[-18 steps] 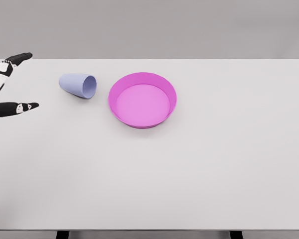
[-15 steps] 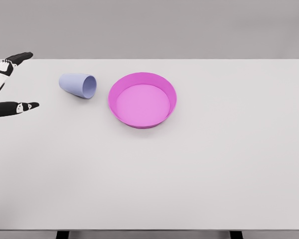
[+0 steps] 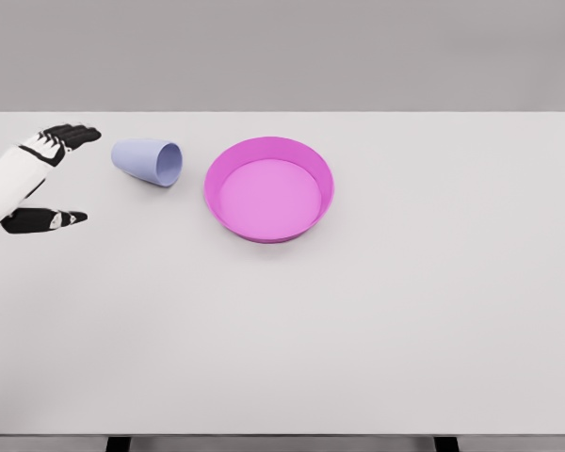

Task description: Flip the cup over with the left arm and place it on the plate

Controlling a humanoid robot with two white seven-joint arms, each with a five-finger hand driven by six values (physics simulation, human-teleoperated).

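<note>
At the table's left edge | our left hand (image 3: 33,184) is spread wide, holding nothing | pale lavender plastic cup (image 3: 148,161) lies on its side, mouth toward the shallow magenta plate (image 3: 269,188); near it | risk: we nudge the cup; it rolls away

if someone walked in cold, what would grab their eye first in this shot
The bright pink plate stands out first, sitting a little left of the middle toward the far side of the white table. Just to its left a pale blue cup lies on its side, mouth facing the plate. At the left edge the left hand reaches in with fingers spread, close to the cup but not touching it.
</note>
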